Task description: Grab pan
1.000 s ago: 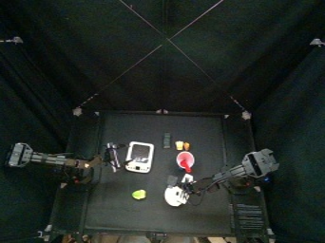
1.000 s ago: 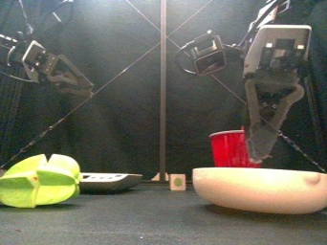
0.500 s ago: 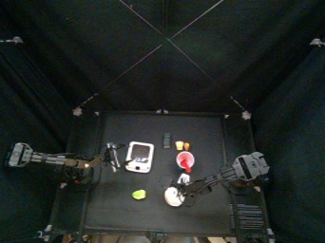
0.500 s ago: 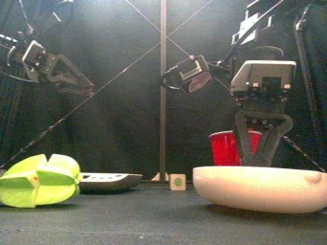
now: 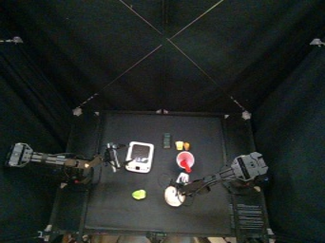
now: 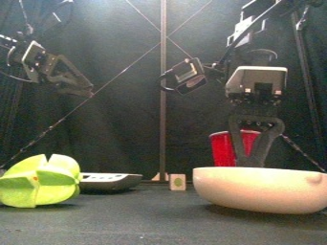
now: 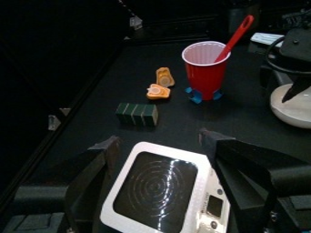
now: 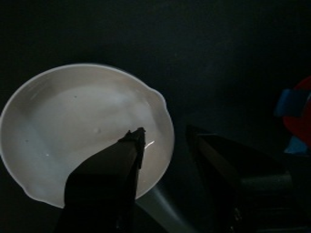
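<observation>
Astride pan rim, right claw

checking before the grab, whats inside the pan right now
Nothing lies in the pan: its cream-white inside shows bare, apart from one jaw of the right gripper hanging over the rim. That jaw covers a strip of the bowl, so that part cannot be checked.

This is a robot test enclosure in a lab, not a home or a shop. Black curtains close off the back and both sides of a small black table, and thin cords cross overhead. Two black robot arms reach in from either side. The things on the table are toys and props: a red cup with a spoon, a small white hot plate, a yellow-green lump.
</observation>
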Controlling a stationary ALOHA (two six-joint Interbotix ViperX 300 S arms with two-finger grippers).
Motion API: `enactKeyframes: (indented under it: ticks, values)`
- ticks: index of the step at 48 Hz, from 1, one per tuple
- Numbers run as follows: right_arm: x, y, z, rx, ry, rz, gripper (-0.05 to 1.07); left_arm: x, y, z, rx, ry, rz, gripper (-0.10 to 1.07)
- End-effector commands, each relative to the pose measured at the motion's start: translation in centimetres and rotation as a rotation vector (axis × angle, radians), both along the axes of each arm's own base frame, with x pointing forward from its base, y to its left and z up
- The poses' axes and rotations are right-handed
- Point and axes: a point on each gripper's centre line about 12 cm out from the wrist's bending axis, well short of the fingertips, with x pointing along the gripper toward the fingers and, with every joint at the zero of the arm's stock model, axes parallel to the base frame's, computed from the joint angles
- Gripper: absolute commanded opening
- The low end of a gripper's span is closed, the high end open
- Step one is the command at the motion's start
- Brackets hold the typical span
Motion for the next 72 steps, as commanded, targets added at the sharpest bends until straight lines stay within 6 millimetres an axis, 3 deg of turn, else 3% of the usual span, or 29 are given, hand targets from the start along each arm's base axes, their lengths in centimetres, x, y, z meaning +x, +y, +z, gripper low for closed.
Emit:
enactKeyframes:
  ticks: [1, 24, 51, 72]
  values:
    - [0.3, -0.3, 1.0, 0.01, -0.034, -0.01, 0.78, 0.2, 0.1, 0.4, 0.002, -0.012, 0.006, 1.03]
    - [0.1, -0.7, -0.6, 0.035, -0.024, -0.021, 0.78, 0.2, 0.1, 0.4, 0.001, -0.012, 0.005, 1.03]
    - [0.0, -0.7, -0.6, 0.033, -0.021, -0.022, 0.77, 0.2, 0.1, 0.4, 0.003, -0.012, 0.005, 1.03]
    - [0.1, -0.7, -0.2, 0.039, -0.022, -0.03, 0.39, 0.2, 0.1, 0.3, 0.003, -0.009, 0.005, 1.03]
